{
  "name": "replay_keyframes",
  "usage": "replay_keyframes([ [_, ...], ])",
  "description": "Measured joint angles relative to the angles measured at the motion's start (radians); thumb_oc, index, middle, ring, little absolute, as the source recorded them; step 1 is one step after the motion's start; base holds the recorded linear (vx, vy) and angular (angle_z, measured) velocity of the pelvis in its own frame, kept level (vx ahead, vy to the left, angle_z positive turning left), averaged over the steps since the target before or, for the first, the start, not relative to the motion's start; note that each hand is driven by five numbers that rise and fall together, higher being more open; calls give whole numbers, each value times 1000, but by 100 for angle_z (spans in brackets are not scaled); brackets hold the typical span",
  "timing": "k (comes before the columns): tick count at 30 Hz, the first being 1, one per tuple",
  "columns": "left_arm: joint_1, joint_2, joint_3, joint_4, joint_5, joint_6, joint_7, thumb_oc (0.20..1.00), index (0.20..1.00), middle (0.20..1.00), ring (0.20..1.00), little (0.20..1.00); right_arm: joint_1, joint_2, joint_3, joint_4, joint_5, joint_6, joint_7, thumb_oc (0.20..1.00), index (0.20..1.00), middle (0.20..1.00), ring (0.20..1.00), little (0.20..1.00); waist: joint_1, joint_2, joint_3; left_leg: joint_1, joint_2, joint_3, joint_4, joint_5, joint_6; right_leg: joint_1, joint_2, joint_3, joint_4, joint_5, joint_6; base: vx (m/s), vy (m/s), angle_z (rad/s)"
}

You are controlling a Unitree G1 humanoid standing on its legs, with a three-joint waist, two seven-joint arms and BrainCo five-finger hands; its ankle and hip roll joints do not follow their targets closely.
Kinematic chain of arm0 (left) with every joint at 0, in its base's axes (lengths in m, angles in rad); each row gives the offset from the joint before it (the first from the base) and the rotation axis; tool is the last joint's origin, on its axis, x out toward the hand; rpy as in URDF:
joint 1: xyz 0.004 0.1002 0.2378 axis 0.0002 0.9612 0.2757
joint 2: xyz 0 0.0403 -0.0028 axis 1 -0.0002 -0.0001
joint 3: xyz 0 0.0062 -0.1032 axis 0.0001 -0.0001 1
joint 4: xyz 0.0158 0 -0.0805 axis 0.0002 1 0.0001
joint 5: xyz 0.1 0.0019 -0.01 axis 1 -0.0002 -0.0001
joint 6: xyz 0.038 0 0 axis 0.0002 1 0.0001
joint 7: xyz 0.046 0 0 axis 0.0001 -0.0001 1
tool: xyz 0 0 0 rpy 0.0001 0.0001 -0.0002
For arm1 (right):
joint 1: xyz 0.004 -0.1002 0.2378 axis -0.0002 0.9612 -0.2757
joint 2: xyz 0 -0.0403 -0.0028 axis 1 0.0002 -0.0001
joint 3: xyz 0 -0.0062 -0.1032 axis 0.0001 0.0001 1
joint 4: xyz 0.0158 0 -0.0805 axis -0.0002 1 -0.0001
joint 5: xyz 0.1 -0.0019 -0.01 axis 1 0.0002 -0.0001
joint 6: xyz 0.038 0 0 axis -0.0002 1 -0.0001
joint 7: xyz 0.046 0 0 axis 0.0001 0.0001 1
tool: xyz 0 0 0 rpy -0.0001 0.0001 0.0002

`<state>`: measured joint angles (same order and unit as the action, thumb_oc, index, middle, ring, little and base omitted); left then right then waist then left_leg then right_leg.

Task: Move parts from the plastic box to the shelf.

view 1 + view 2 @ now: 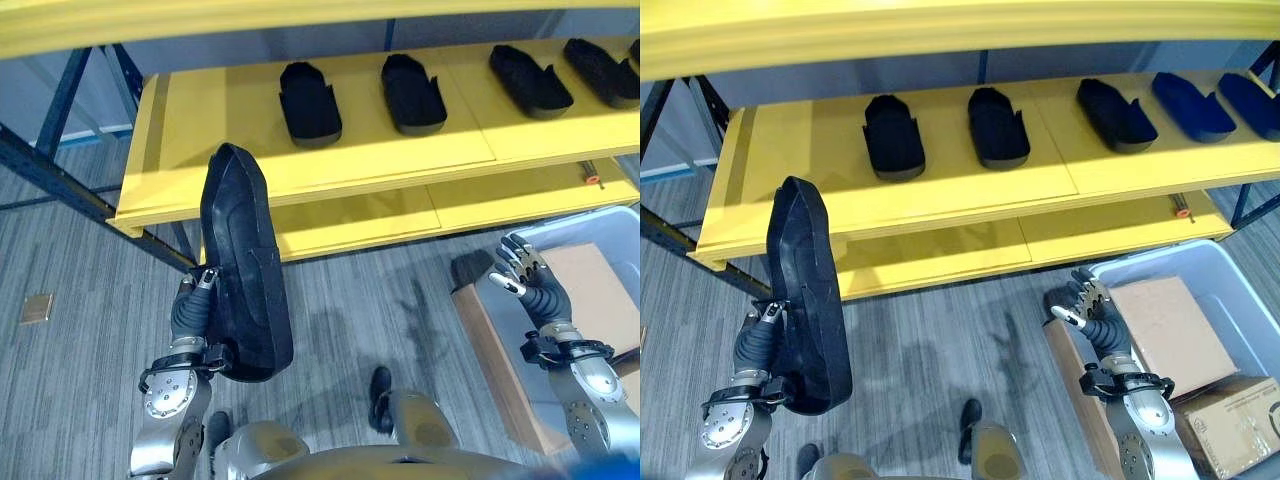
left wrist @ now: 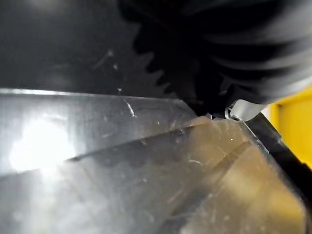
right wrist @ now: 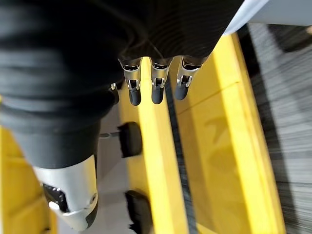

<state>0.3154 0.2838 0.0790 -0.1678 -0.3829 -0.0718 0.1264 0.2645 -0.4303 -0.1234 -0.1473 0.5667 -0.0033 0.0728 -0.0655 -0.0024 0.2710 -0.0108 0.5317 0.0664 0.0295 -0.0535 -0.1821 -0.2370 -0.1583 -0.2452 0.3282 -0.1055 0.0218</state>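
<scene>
While the yellow shelf point(image 1: 330, 150) spans the far side of the scene as its largest thing, everything else can be placed against it. The grey carpeted floor point(image 1: 90, 330) runs beneath and in front of the shelf. In front of the shelf's right end stands the pale plastic box point(image 1: 1230, 285), with a brown cardboard piece point(image 1: 1165, 320) lying inside it and another cardboard box point(image 1: 1230, 425) at its near corner.

In front of the shelf's left end, level with its front edge, the left hand point(image 1: 192, 310) holds up a large black part point(image 1: 245, 270), long, rounded at the top and standing nearly upright. The part hides most of the hand, so I cannot tell how the fingers lie on it; in the left wrist view a dark surface and a shiny one sit right against the camera.

On the shelf's upper board lie black parts in a row point(image 1: 310, 103), well apart from each other, running from near the middle to the right end.

In front of the shelf's right part, by the box's far-left corner, the right hand point(image 1: 1092, 305) hangs holding nothing; in its wrist view its fingers point(image 3: 156, 90) hang straight, side by side, relaxed.
</scene>
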Motion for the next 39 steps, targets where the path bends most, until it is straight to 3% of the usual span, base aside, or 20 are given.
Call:
replay_keyframes([
  [1,-20,-6,-26,3,0,2,1,200,200,200,200,200,10,0,-17,49,-2,-1,-10,1000,1000,1000,1000,1000,0,46,18,-10,1,54,-2,0,-11,5,-51,-40,49,-19,45,140,518,101],
  [2,-19,-4,-57,5,1,6,-3,200,200,200,200,200,33,-8,-30,51,-1,7,-21,1000,1000,1000,1000,1000,-16,102,-3,-46,-44,113,31,-1,-11,37,-96,-67,22,-4,88,172,398,82],
  [3,0,12,-58,6,1,3,-13,200,200,200,200,200,48,-1,-7,36,0,9,-17,1000,1000,1000,1000,1000,-3,125,-26,-27,-124,51,-4,54,-58,63,-117,-50,-46,44,112,123,293,34],
  [4,12,44,-33,10,1,3,-10,200,200,200,200,200,46,32,48,26,0,11,-8,1000,1000,1000,1000,1000,27,78,-40,-14,-217,49,-7,53,-48,115,-161,6,-157,63,109,111,275,27],
  [5,13,73,-15,6,1,2,-11,200,200,200,200,200,69,45,76,8,1,11,4,1000,1000,1000,1000,1000,28,51,-62,-37,-262,31,-3,53,-21,165,-178,11,-237,60,101,86,192,46],
  [7,4,135,25,-1,1,-7,-9,200,200,200,200,200,88,80,105,3,0,12,11,1000,1000,1000,1000,1000,58,-24,-83,-46,-326,17,-30,80,16,197,-162,-11,-269,120,115,91,144,64],
  [8,6,141,36,-1,1,-6,-7,200,200,200,200,200,92,93,105,7,-1,13,11,1000,1000,1000,1000,1000,66,-46,-92,-49,-338,7,-29,80,17,210,-165,-20,-285,161,112,102,108,32],
  [11,34,173,41,-1,2,-4,-8,200,200,200,200,200,80,120,106,-10,-1,11,23,1000,1000,1000,1000,1000,82,-99,-123,-41,-350,-6,-29,72,37,231,-170,-85,-307,231,122,110,120,19],
  [14,23,171,32,-1,2,-3,-10,200,200,200,200,200,43,110,109,-15,-2,12,31,1000,1000,1000,1000,1000,70,-106,-126,-35,-358,4,-27,66,39,248,-172,-88,-337,239,147,103,71,-11],
  [16,6,171,22,-1,3,-3,-9,200,200,200,200,200,33,93,119,-14,-2,13,31,1000,1000,1000,1000,1000,72,-94,-118,-38,-358,10,-27,67,38,248,-171,-88,-355,230,159,46,19,-17],
  [17,-21,171,6,-1,5,-3,-9,200,200,200,200,200,23,84,124,-14,-2,16,31,1000,1000,1000,1000,1000,58,-86,-110,-43,-357,17,-27,71,30,248,-169,-89,-372,211,183,45,19,-26],
  [19,-106,169,-51,-3,21,-3,1,200,200,200,200,200,19,41,141,-15,-2,18,33,1000,1000,1000,1000,1000,24,-63,-95,-56,-326,27,-19,76,20,234,-138,-76,-385,203,182,0,16,-25],
  [22,-206,173,-71,-7,31,-7,15,200,200,200,200,200,18,25,157,-15,-1,18,34,1000,1000,1000,1000,1000,-5,-75,-79,-91,-318,39,-9,83,12,186,-129,-57,-390,225,171,-1,8,-22],
  [26,-213,173,-88,-8,52,-10,14,200,200,200,200,200,16,25,177,-15,-2,19,41,1000,1000,1000,1000,1000,-27,-82,-74,-82,-312,67,-15,84,11,171,-121,-29,-401,241,169,37,17,-21],
  [32,-167,172,-88,-7,51,-12,23,200,200,200,200,200,-27,22,179,-15,-2,19,39,1000,1000,1000,1000,1000,-7,-81,-72,-61,-315,83,-25,82,10,182,-123,-17,-406,241,169,40,58,-4],
  [36,-113,175,-87,-5,48,-12,1,200,200,200,200,200,-25,28,173,-14,-3,18,39,1000,1000,1000,1000,1000,27,-78,-70,-64,-357,45,15,51,28,231,-165,-49,-406,236,172,58,154,33],
  [39,-83,179,-90,19,48,-11,-19,200,200,200,200,200,-26,55,165,-14,-3,18,40,1000,1000,1000,1000,1000,17,-46,-65,-122,-428,4,169,-26,91,212,-249,-39,-268,238,163,37,267,52],
])
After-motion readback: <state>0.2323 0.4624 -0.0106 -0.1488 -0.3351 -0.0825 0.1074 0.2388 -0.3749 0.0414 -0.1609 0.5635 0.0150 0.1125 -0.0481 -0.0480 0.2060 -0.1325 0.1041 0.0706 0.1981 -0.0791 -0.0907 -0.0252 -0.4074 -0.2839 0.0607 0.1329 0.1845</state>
